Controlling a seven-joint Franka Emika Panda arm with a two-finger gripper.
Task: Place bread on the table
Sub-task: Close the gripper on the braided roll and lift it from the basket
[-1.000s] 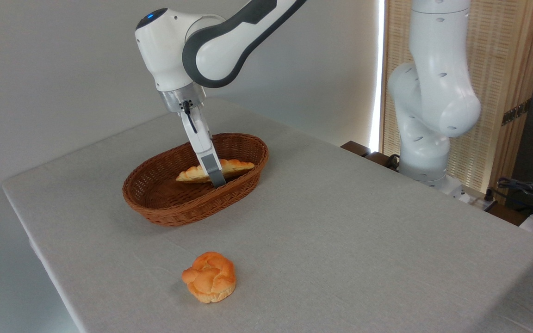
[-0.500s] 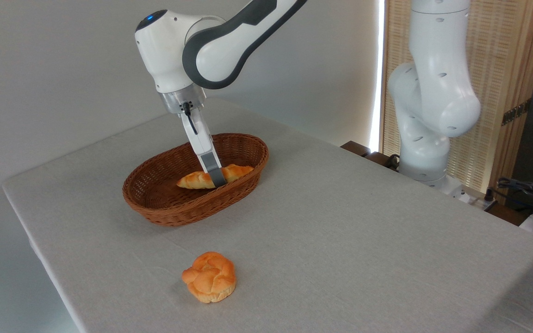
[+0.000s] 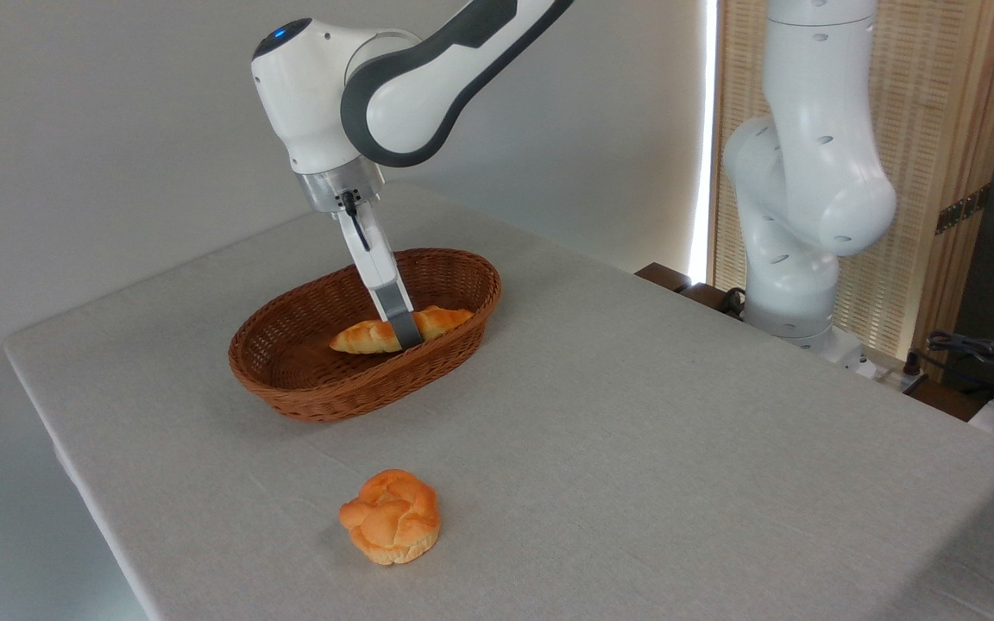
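Note:
The bread [image 3: 363, 337], a golden croissant, sits inside the brown wicker basket [image 3: 333, 390] on the grey-clothed table [image 3: 635, 414]. My gripper [image 3: 408, 332] reaches down into the basket and is shut across the croissant's middle. Only the near finger [image 3: 399, 312] shows, and it covers the croissant's centre. The far finger is hidden behind the bread. The croissant's two tapered ends stick out left and right of the finger, the right end a little higher.
A small round knotted bun [image 3: 391, 516] lies on the cloth in front of the basket. A second white robot arm [image 3: 795, 216] stands past the table's right edge, before a wooden slatted screen [image 3: 928, 129]. Cables [image 3: 980, 354] lie at far right.
Since a second ago the croissant has shifted a little as the fingers closed on it. In the last half second almost nothing has moved.

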